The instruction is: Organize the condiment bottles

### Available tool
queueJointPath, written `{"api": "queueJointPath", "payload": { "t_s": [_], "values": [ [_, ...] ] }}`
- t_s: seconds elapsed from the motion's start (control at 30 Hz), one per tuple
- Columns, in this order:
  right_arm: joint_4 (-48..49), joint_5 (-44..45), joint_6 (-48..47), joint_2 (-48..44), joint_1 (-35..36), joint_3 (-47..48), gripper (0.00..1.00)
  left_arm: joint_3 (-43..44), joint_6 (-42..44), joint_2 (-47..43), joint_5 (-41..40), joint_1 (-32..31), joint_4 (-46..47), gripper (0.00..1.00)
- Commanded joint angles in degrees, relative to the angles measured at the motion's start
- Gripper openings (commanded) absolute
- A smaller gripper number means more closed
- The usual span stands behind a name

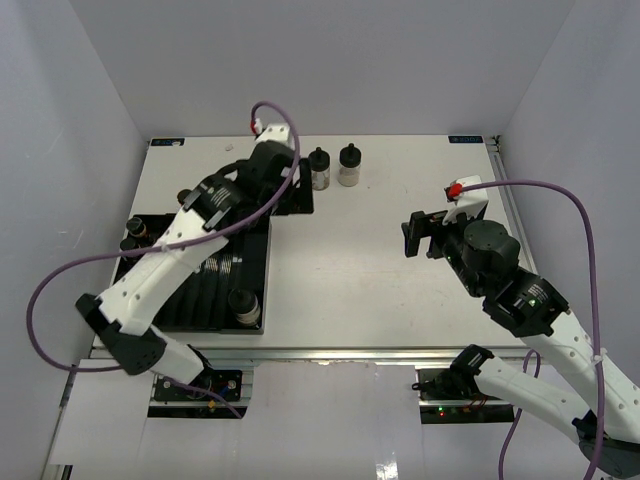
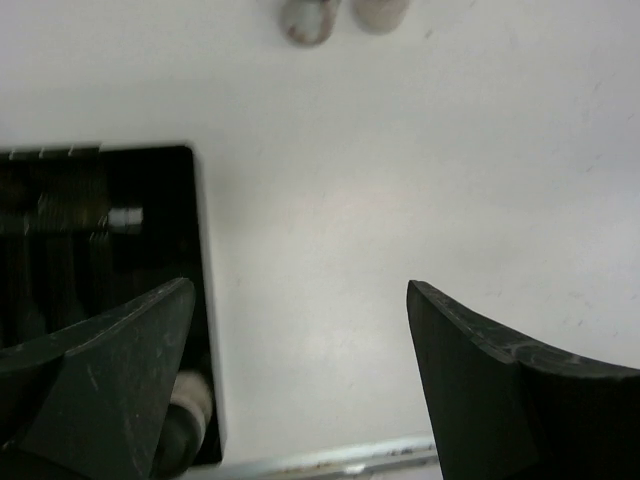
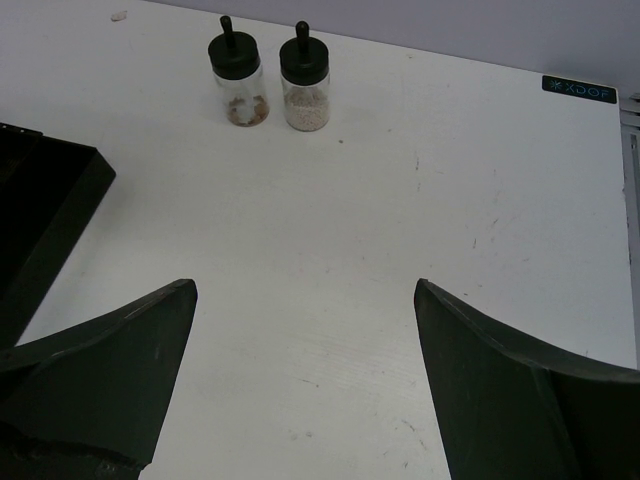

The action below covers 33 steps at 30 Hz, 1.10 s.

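Stretched far forward along the left arm (image 1: 175,250), with the left gripper (image 2: 300,300) splayed wide, empty between its fingers. Bent at the elbow on the right arm (image 1: 520,300), with the right gripper (image 3: 305,295) equally wide, empty, pointing leftward.

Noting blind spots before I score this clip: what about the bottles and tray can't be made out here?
Top view: left arm covers much of the black tray; bottles in it cannot be counted.
Left wrist view: free-standing bottles cut off by the top edge, blurred; contents unreadable.
Left wrist view: corner bottle mostly behind a jaw.
Right wrist view: tray cut off at the left edge.
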Motion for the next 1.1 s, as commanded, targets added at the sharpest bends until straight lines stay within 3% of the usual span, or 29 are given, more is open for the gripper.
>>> {"api": "queueJointPath", "payload": {
  "t_s": [0.0, 0.13, 0.37, 0.57, 1.07],
  "values": [
    [3.7, -1.9, -0.5, 0.1, -0.3, 1.2, 0.96, 12.1, 11.2, 15.4, 5.6, 5.0, 4.9, 0.98],
    [5.9, -5.4, 0.7, -0.6, -0.3, -0.3, 0.96, 22.2, 13.6, 26.7, 14.9, 11.9, 6.3, 0.98],
    [7.9, -5.8, 0.6, 0.7, -0.3, -0.9, 0.96, 35.9, 19.7, 40.9, 18.4, 14.7, 9.1, 0.98],
    [9.4, -6.6, 0.0, 0.5, -0.3, -0.8, 0.96, 30.1, 23.7, 43.9, 22.4, 16.0, 21.6, 0.98],
    [11.3, -5.2, -1.4, 2.5, -0.3, -1.0, 0.96, 29.7, 26.5, 51.5, 24.6, 18.7, 33.5, 0.98]
  ]
}}
